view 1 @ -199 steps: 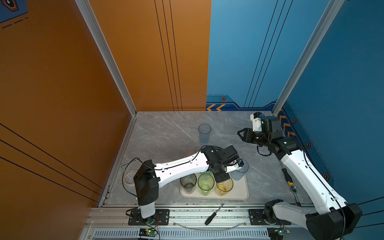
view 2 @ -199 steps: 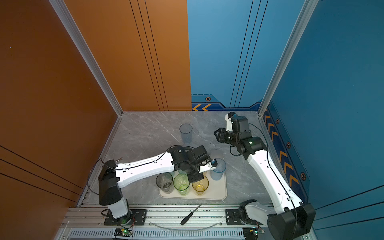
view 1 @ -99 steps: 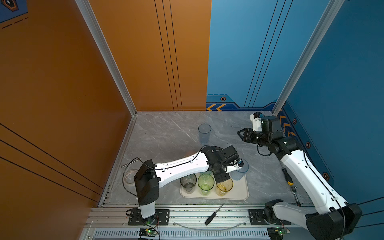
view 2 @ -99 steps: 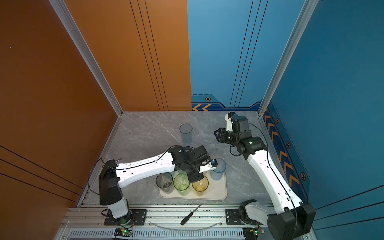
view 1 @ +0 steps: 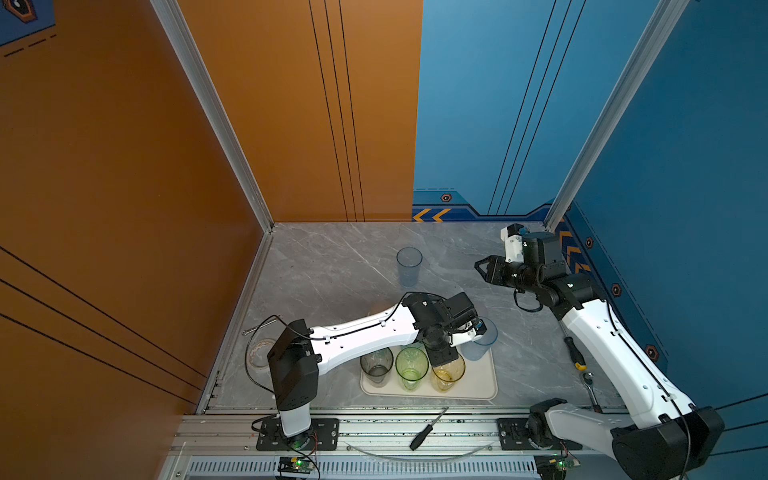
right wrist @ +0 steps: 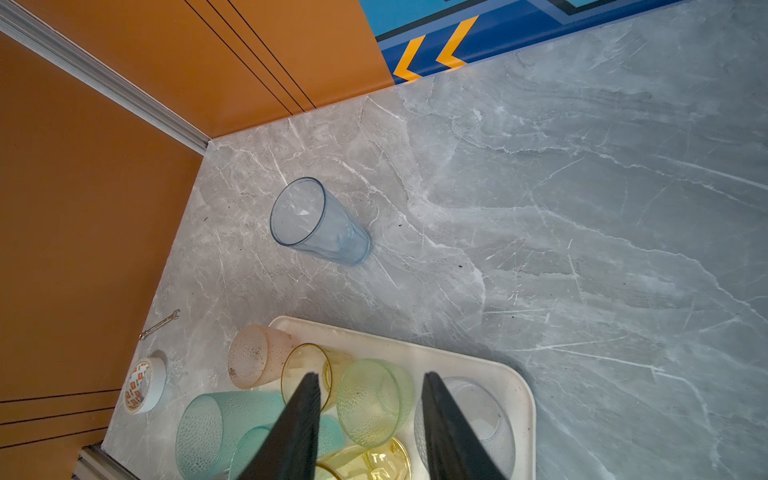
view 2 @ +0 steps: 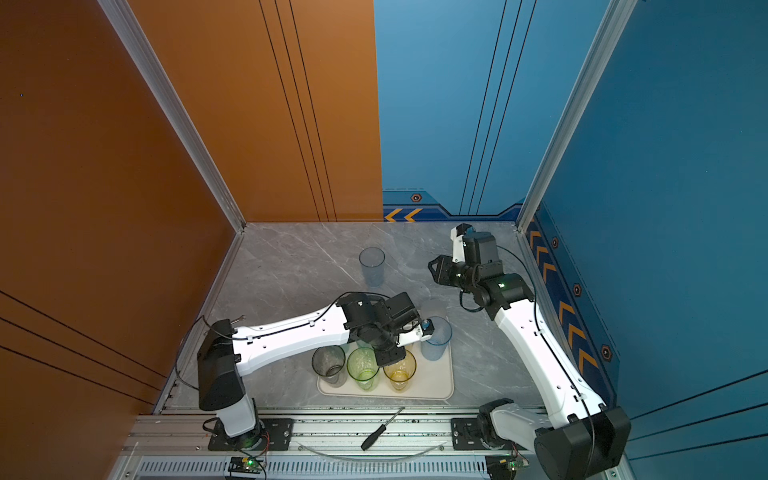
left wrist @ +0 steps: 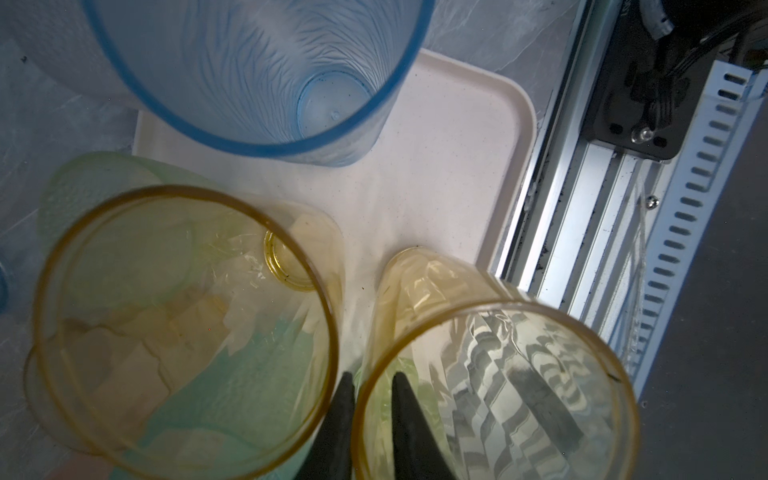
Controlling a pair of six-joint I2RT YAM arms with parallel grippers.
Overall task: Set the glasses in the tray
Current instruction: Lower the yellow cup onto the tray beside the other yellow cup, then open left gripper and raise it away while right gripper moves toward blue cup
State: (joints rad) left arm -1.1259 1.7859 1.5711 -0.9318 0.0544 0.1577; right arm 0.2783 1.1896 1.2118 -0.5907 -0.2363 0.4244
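In a top view my left gripper (view 1: 444, 358) hangs over the yellow glass (view 1: 448, 372), which stands upright in the tray (view 1: 478, 384), close to its neighbours, to save room, I judge.

In the left wrist view, the fingers (left wrist: 343, 415) straddle that rim, narrowly parted (gripping or not, I cannot tell).

In the right wrist view, the right gripper (right wrist: 370, 376) is parted and empty, facing the blue glass (right wrist: 320, 220) out on the table (right wrist: 540, 208), well apart from the tray.

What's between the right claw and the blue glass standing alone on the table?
Nothing, just bare grey table between the right claw and the blue glass, in both top views.
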